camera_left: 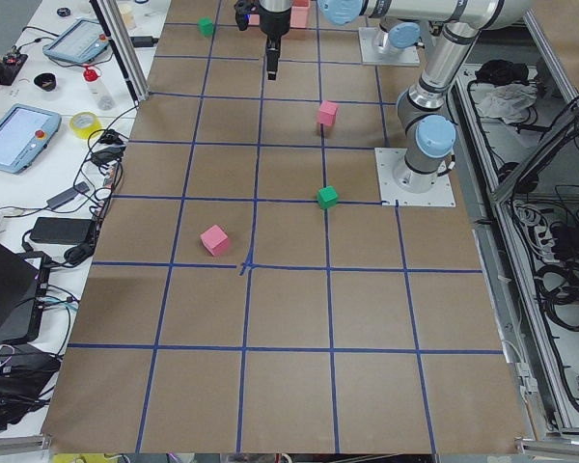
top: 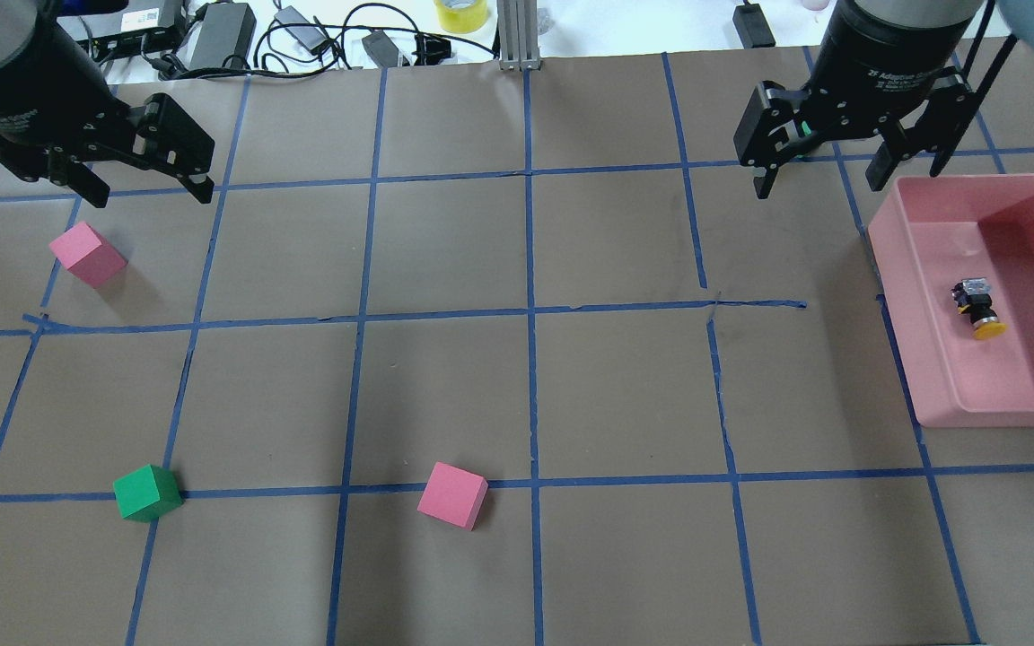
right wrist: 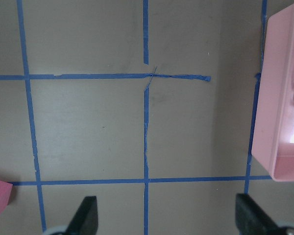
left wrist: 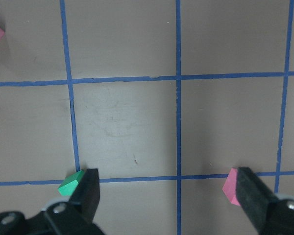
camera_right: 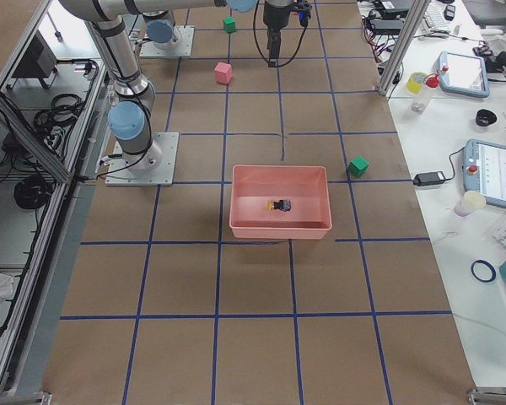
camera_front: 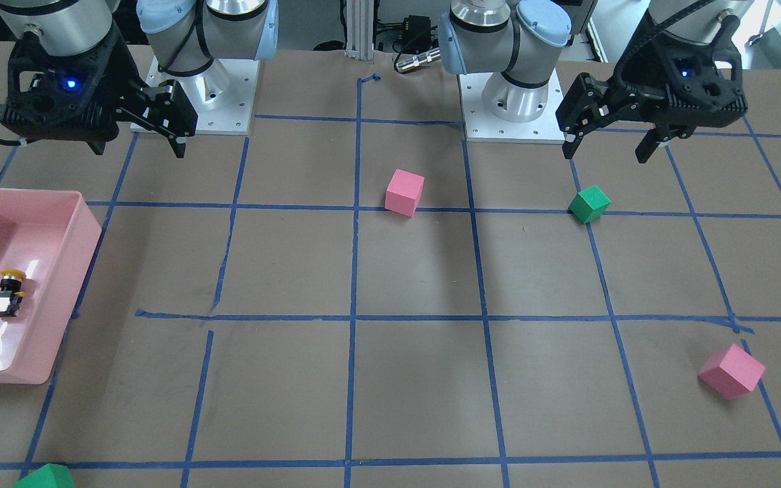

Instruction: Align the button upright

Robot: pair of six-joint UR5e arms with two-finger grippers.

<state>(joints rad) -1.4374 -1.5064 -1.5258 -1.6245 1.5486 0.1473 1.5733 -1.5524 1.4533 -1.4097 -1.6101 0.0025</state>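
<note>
Approach stage: left jaws and right jaws hung wide open and empty, while the button [top: 979,309], apparently on its side in the pink bin [top: 907,296], lay below and outside the right jaws' gap, so they needed centring over it before descending.

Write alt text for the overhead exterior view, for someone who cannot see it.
The button lies on its side in a pink bin at the right edge of the table. The right gripper hangs open near the bin, the left gripper open at far left. A pink cube, a green cube and a second pink cube sit on the left half.
</note>
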